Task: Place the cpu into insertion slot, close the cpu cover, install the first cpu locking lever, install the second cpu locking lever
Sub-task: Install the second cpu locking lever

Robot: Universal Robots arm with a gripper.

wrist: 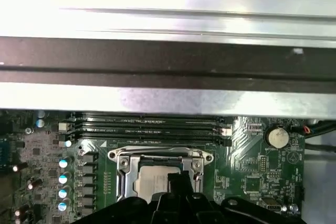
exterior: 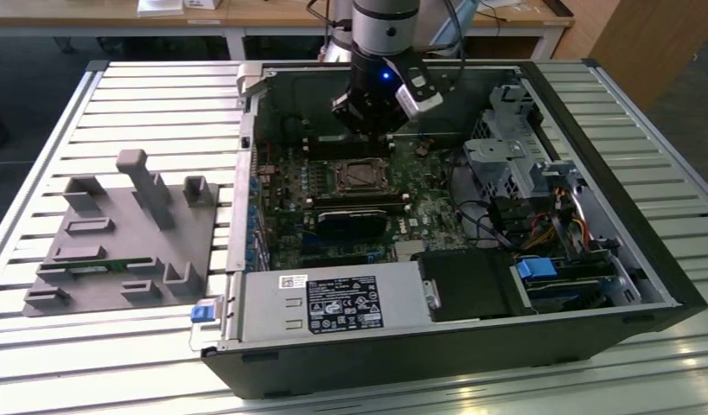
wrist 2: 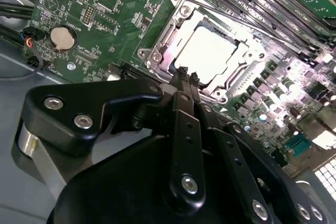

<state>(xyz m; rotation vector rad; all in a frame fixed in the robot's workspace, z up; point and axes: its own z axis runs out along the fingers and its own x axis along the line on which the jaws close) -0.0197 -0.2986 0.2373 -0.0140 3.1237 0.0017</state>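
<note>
The open case (exterior: 630, 259) lies on the counter (exterior: 54, 130) with the claw (wrist 2: 186, 77) hanging inside it, over the board (wrist 2: 105, 24). The slot (wrist 2: 210, 56) sits just beyond the claw's tips, cover (wrist 2: 178, 11) seemingly down around the pale cpu (wrist 2: 212, 51). The claw's fingers (wrist 2: 181, 85) are pressed together, gripping nothing I can make out.

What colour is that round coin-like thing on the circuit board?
Silvery metal; the coin battery shows best in the second wrist view.
</note>
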